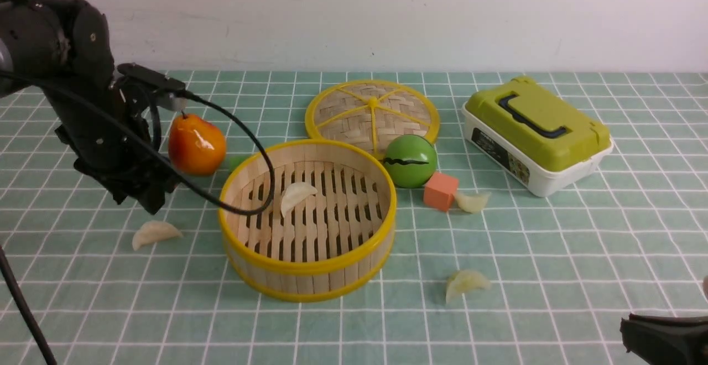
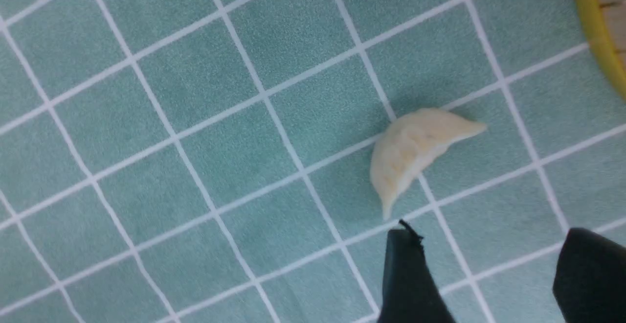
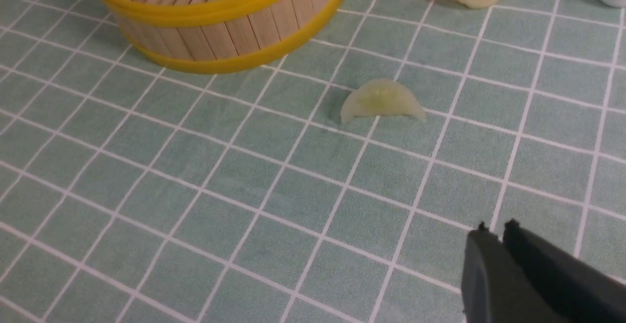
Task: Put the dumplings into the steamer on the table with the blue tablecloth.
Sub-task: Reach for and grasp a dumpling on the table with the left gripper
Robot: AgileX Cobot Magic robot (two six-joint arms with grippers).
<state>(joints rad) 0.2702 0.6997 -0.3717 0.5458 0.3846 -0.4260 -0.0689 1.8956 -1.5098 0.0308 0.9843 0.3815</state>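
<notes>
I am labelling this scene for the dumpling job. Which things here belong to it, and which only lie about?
Job: steamer; dumpling inside; left dumpling; far right dumpling; near right dumpling; cloth.

Lying about: pear; lid; green ball; orange block; lunch box.

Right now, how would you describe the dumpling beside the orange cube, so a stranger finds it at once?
Find the white box with the green lid on the right. Between it and the steamer stands an orange cube. The dumpling lies right beside that cube, on the box's side; no other dumpling neighbours a block.
</notes>
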